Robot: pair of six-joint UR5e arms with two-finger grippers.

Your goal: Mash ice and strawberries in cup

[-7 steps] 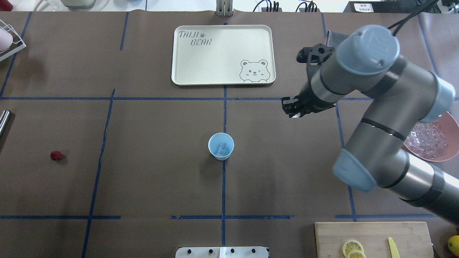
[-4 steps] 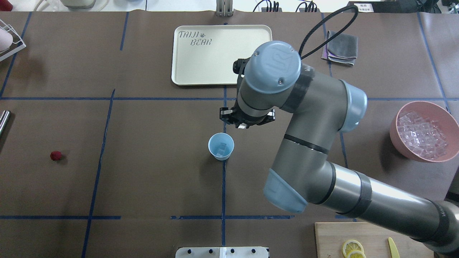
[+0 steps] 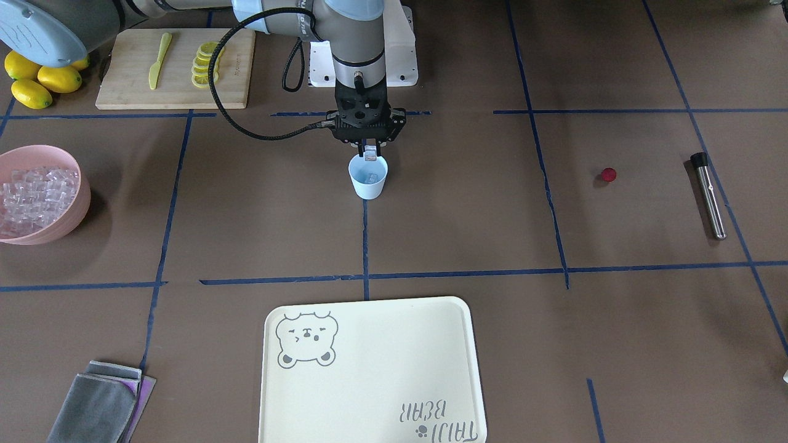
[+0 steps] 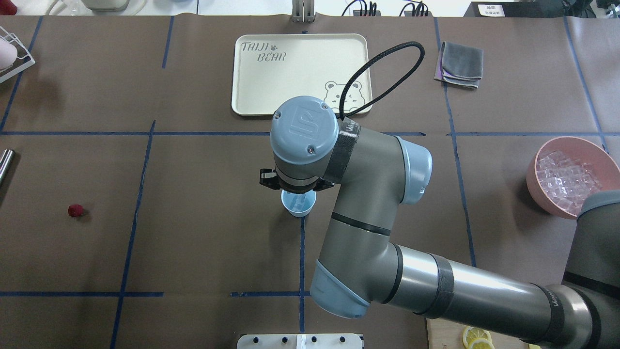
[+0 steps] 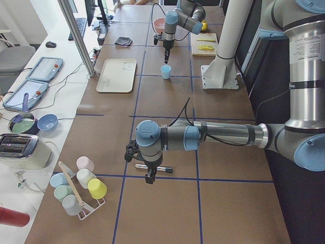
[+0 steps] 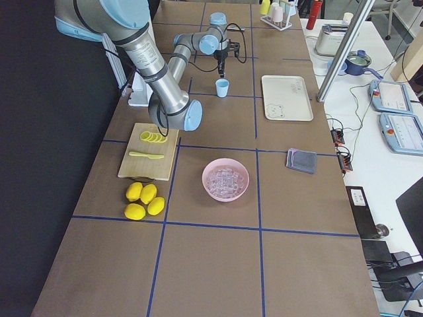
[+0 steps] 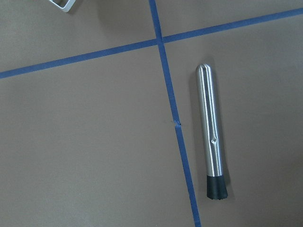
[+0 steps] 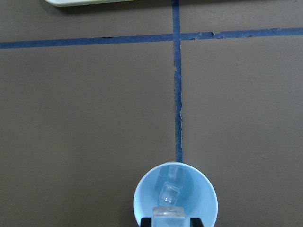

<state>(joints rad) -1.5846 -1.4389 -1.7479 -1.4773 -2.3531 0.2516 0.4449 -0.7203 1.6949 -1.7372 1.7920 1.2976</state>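
The pale blue cup (image 3: 368,179) stands at the table's middle, also in the overhead view (image 4: 299,205) and the right wrist view (image 8: 176,196), with two clear ice cubes (image 8: 171,189) inside. My right gripper (image 3: 369,151) hangs just above the cup's mouth, opening to let go of another ice cube (image 8: 168,213). The red strawberry (image 3: 608,175) lies alone far toward my left side (image 4: 75,210). My left gripper (image 5: 150,175) hovers over a steel muddler (image 7: 209,137); I cannot tell whether it is open or shut.
A pink bowl (image 4: 541,198) of ice cubes sits at the right. A cream bear tray (image 4: 242,109) lies beyond the cup. A cutting board (image 3: 123,92) with lemon slices and a yellow knife, whole lemons (image 3: 37,83) and a grey cloth (image 4: 462,60) are around.
My right arm has swung left from the bowl's side to above the cup, carrying the ice cube. The cup and strawberry have not moved.
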